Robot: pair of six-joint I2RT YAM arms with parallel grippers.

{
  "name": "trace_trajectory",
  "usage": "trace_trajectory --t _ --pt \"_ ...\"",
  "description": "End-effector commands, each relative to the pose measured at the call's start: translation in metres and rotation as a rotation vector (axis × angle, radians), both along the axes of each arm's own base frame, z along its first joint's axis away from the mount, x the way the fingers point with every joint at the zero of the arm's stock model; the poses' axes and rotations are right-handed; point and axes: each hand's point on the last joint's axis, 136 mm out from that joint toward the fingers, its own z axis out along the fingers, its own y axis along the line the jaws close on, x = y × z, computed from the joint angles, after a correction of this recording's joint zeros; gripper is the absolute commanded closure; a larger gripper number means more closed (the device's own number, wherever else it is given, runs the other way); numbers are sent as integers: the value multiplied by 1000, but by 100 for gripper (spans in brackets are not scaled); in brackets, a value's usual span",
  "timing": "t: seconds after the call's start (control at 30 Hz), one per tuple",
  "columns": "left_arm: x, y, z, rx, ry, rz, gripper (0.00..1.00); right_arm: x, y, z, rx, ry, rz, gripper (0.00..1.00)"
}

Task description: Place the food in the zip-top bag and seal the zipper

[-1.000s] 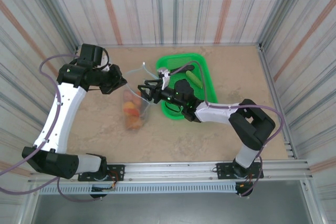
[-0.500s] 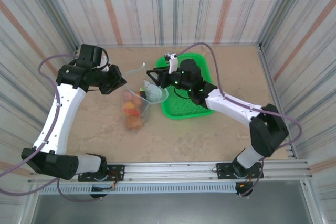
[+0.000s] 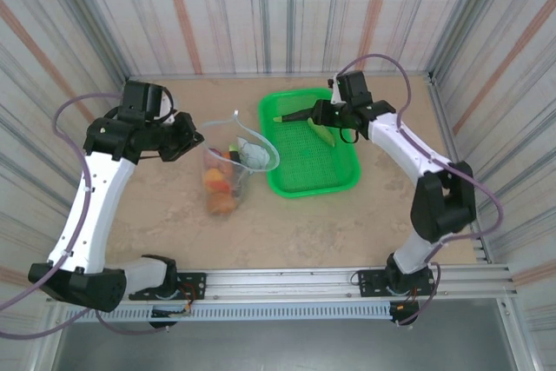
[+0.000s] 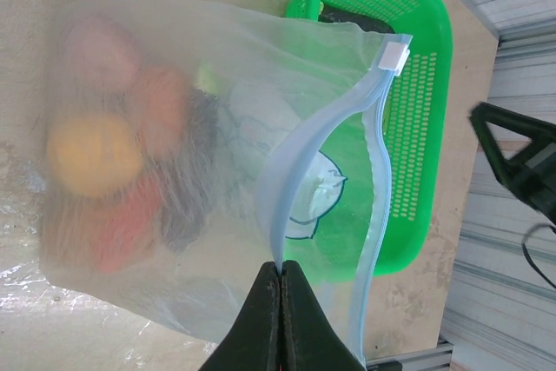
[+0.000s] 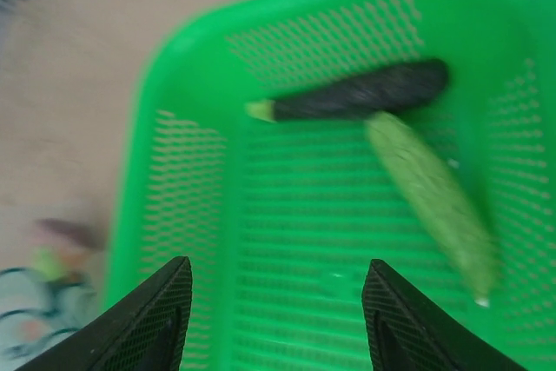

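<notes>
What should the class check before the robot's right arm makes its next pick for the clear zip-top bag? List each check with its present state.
1. Left gripper pinching the clear printed plastic zip-top bag's pale blue zipper strip: ok.
2. Bag mouth open: ok.
3. Right gripper open over the green mesh plastic basket: ok.
4. All food bagged: not ok; a dark long toy vegetable and a green pod lie in the basket.
5. Zipper sealed: not ok.

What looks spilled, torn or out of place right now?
Nothing stands out. The left gripper pinches the open mouth edge of the zip-top bag, food inside. A dark vegetable and a green pod lie in the green basket below the open right gripper.
</notes>
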Motion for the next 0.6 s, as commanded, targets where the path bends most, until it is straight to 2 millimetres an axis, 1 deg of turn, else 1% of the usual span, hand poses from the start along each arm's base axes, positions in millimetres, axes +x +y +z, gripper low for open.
trace_trajectory --t 0.0,0.2,0.27,0.33,0.4,0.57 --pt "-5 5 4 20 -35 -11 100 -7 -10 -37 -223 110 46 42" --pt "-7 4 2 37 -46 -26 100 23 -7 -70 -387 158 62 33" --pt "-7 4 3 45 -53 -29 100 30 -4 -84 -442 182 84 30" --pt "-7 4 3 46 -53 -33 100 37 -1 -95 -474 208 106 28" --pt "-7 2 2 43 -51 -38 100 45 -1 -101 -504 223 113 27" --pt "-6 -1 3 34 -53 -48 100 54 -8 -121 -504 269 106 23"
